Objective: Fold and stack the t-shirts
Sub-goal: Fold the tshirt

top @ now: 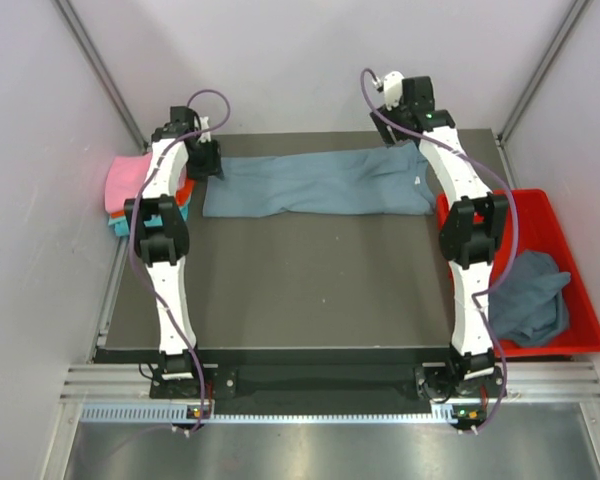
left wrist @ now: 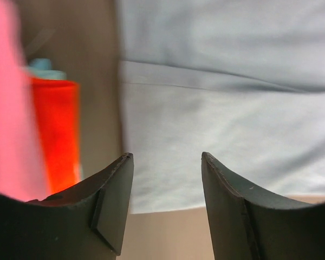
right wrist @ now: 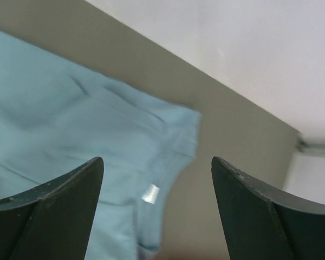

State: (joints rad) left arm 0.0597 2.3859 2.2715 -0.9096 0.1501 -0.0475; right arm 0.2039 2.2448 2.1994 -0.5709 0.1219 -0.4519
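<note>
The grey table (top: 310, 290) took up most of the view. Across its far half lay a blue-grey shirt (top: 320, 183), flattened into a long band running left to right. Its collar end was to the right, where the right wrist camera showed a small neck label and one corner resting on bare tabletop. It looked narrowed lengthwise but not yet folded down to stacking size.

The red tray (top: 530, 215) sat at the table's right edge and held a second blue-grey shirt (top: 530, 295) in a crumpled heap, so that one had not been started. At the far left edge was a pile of shirts (top: 130, 178) — pink on top, with orange and teal showing beneath — which read as the finished stack.

By that count, a few shirts were done, one was midway and at least one remained.

The left gripper (left wrist: 167, 160) hung over the left end of the spread shirt, just beside the pile, with its fingers spread and nothing between them. The right gripper (right wrist: 157, 162) hovered above the collar end, open wider and also empty — neither was touching cloth, as far as could be judged.
</note>
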